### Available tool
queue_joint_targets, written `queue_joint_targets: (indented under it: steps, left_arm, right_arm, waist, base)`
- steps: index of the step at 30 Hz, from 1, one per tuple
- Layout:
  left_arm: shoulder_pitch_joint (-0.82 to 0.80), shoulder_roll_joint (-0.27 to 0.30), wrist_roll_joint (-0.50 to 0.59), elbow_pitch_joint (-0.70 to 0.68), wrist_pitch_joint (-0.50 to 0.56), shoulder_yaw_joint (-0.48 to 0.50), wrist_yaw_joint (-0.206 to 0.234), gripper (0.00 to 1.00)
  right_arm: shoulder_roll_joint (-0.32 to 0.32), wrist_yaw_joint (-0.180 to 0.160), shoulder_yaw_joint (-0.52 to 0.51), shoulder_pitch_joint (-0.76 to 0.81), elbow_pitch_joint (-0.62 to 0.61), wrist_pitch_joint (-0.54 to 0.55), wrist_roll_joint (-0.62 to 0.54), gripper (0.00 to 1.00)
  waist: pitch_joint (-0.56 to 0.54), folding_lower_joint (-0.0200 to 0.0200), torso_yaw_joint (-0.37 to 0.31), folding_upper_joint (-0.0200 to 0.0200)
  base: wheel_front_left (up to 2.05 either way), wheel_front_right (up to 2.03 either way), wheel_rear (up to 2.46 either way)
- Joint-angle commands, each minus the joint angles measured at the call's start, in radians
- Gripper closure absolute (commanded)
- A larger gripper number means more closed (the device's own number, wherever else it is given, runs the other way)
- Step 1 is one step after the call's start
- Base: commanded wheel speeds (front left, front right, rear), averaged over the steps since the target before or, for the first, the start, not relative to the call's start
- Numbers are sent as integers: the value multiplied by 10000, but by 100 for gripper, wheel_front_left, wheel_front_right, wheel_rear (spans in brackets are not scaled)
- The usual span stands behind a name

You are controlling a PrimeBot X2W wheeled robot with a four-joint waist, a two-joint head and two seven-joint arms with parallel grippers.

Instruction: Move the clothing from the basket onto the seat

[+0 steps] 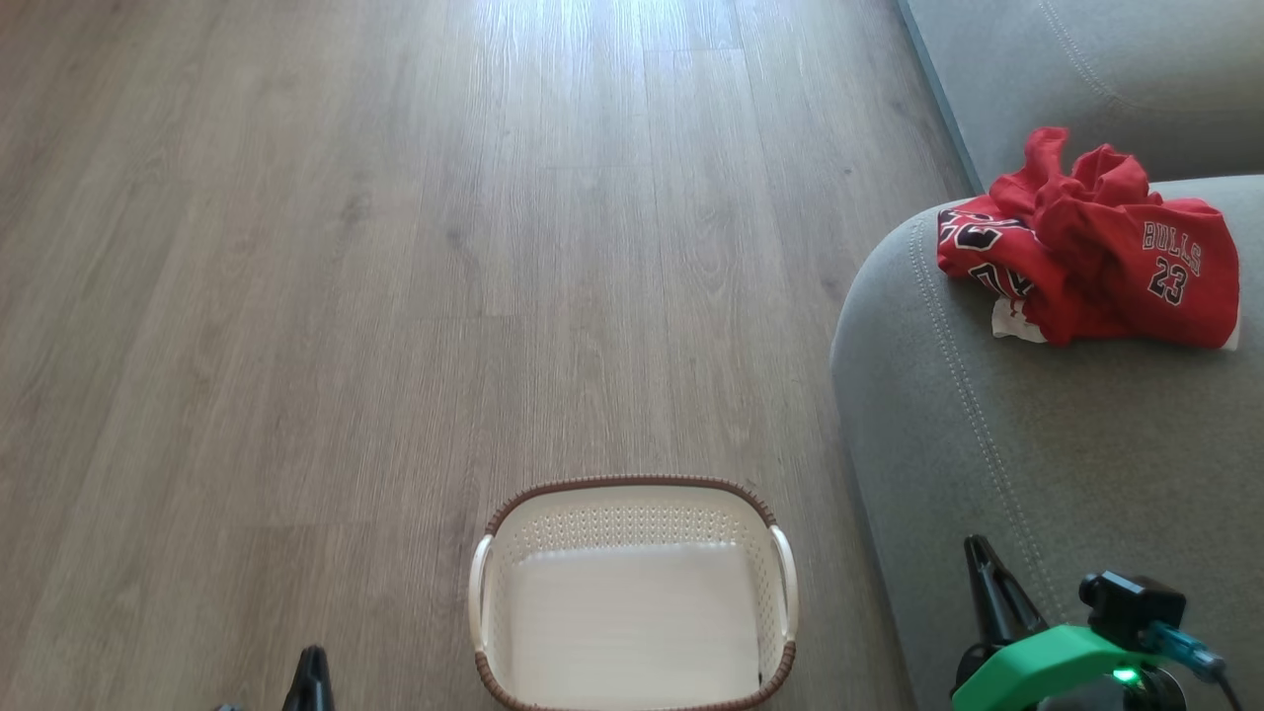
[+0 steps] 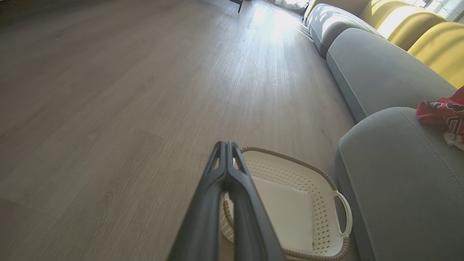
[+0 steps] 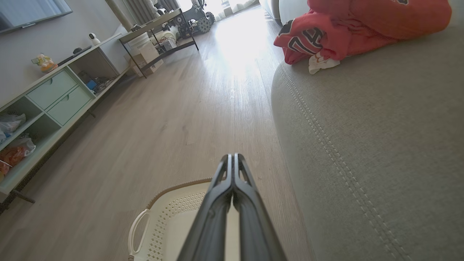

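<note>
"What's around the small white perforated plastic basket with the brown rim point(image 1: 632, 481)?"
"Wood-look floor point(image 1: 296, 296), and the big grey fabric sofa point(image 1: 987, 444) just beside it at 3 o'clock."
"And the red basketball clothing point(image 1: 1106, 267)?"
"Heaped on the sofa, at 2 o'clock."
"The arms?"
"Low. The left gripper point(image 2: 226, 145) is at 7 and the right gripper point(image 3: 232, 156) at 5 — fingers pressed together."

Head looks down; low wrist views, seemingly near, share basket point(image 2: 290, 174)
</note>
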Motion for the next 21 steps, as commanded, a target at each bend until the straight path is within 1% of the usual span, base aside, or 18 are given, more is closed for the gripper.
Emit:
queue_joint_targets:
  steps: [1,21]
  left_arm:
    - [-402,24,-272,-328,91,314,-108,100]
    - [-745,-309,-1984,-390,643,1124,-693,100]
  right_arm:
    - [1,-1,-57,-566,-404,78,366,100]
    - [-4,-1,-280,-800,-600,618,2545,100]
  waist:
    - [11,0,-6,0]
    - [110,0,-69,0]
  base:
    - [0,0,0]
    - [0,0,0]
